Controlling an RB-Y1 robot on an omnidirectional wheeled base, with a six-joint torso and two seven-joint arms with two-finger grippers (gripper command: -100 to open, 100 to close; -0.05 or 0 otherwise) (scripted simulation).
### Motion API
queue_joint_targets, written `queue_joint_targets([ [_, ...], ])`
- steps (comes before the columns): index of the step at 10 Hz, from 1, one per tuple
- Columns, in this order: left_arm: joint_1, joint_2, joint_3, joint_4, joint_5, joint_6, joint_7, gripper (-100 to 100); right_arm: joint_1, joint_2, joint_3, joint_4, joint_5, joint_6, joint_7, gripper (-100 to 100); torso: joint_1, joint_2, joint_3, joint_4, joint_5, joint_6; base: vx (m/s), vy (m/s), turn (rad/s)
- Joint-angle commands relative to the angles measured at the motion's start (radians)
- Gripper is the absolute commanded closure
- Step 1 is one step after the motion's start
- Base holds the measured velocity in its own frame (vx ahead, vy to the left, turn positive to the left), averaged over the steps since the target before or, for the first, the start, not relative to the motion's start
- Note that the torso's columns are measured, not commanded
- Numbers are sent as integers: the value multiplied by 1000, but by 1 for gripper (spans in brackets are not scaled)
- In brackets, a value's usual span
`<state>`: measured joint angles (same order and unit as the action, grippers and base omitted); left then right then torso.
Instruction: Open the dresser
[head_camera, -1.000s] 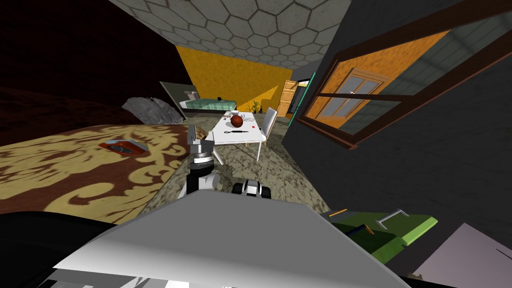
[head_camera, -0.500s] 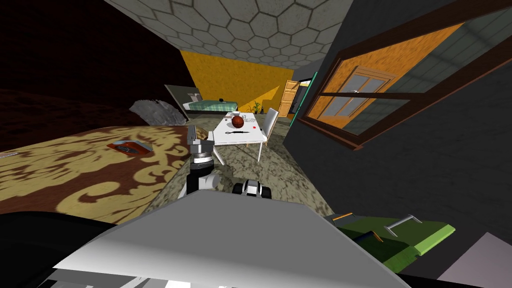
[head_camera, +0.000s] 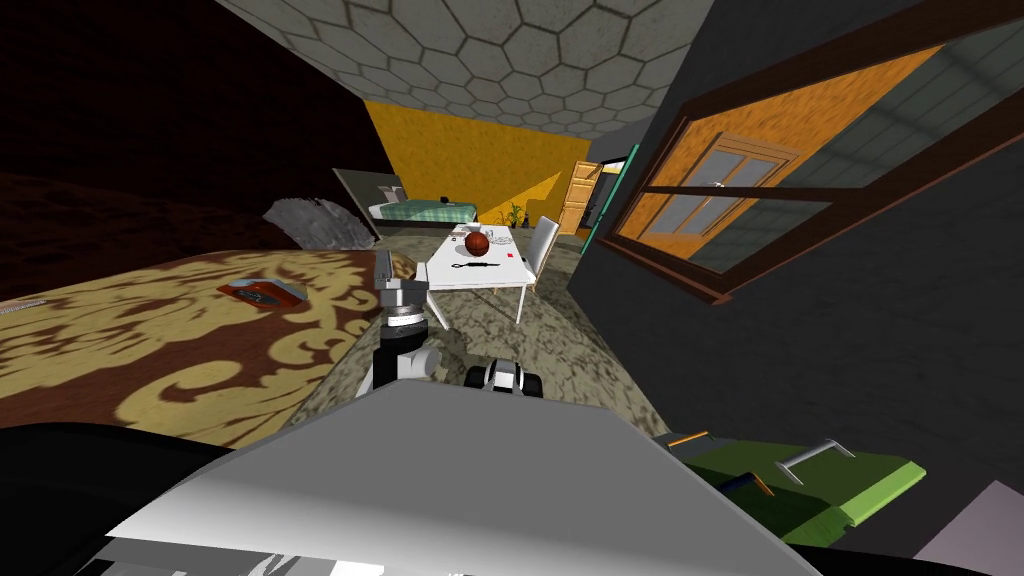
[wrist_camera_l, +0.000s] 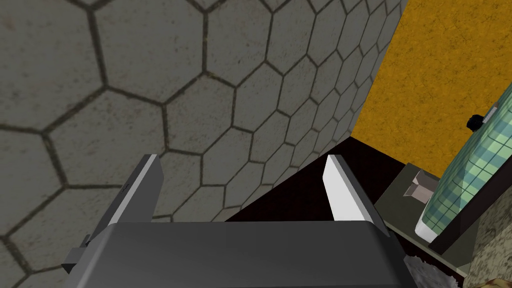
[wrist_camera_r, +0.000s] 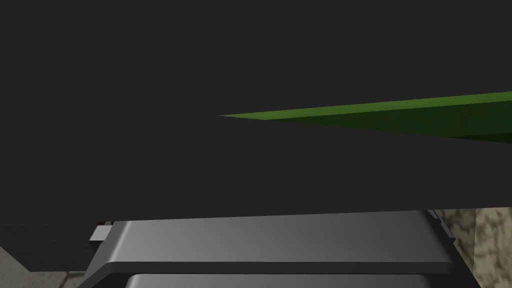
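dresser (head_camera: 860, 485) green, low on my right against dark wall (wrist_camera_r: 150, 100), grey bar handle (head_camera: 820, 452) on it, contents can't tell | left gripper (wrist_camera_l: 241, 159) raised ahead of chest, blades wide, empty | right gripper (wrist_camera_r: 270, 235) low, facing dark wall beside dresser's green edge, state can't tell

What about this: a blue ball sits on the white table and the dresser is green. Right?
No. The head view shows the ball is reddish brown, not blue. It does sit on the white table, and the dresser is green.
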<state>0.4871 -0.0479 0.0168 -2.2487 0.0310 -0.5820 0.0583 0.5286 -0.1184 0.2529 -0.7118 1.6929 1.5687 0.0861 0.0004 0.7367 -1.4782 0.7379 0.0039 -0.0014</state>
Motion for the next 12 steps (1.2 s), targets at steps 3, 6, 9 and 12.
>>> queue_joint_targets([
  [3,0,0,0,0,0,0,0,0,74,-16,6,-110,-2,-20,-13,-100,0,0,0,0,-1,0,19,2,35],
  [6,0,0,0,0,0,0,0,0,107,-21,9,-157,-4,-32,-18,-100,0,1,1,0,-1,0,15,0,20],
  [9,0,0,0,0,0,0,0,0,147,-27,13,-214,-7,-44,-24,-100,0,1,0,0,-1,0,11,0,26],
  [12,0,0,0,0,0,0,0,0,186,-38,18,-271,-9,-56,-30,-100,0,0,0,0,0,0,15,3,24],
])
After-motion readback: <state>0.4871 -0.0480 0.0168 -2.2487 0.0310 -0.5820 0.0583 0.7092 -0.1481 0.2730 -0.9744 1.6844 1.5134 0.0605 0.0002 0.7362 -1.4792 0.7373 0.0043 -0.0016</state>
